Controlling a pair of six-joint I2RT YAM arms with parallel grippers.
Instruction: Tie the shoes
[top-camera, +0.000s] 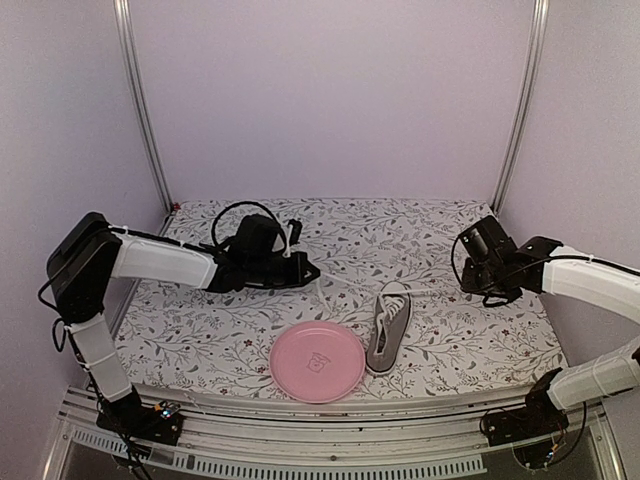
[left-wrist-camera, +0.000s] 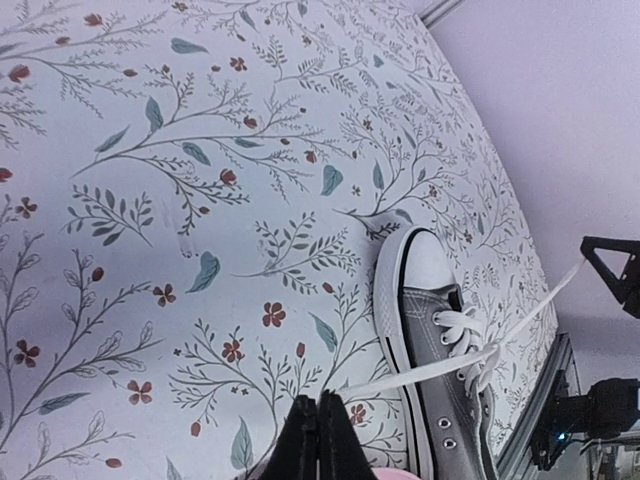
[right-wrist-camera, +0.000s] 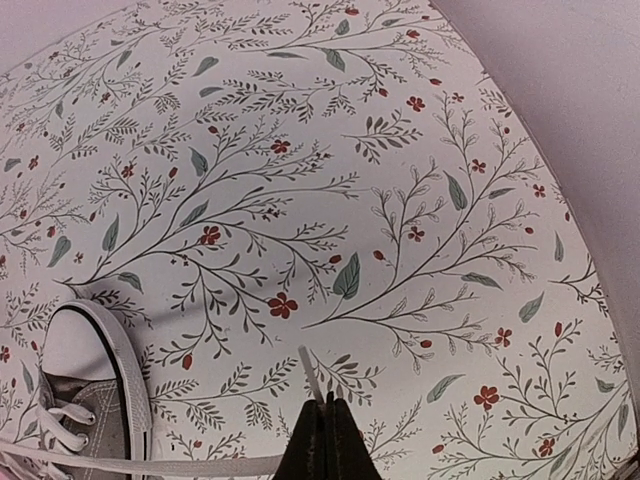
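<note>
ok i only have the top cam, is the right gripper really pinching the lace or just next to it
observer: pinching. In the right wrist view the right gripper is shut on the white lace, with a short tail poking out past the tips.
operator: and the left one
observer: same. In the left wrist view the left gripper is shut, and the other lace end runs from its tips straight to the shoe.
</note>
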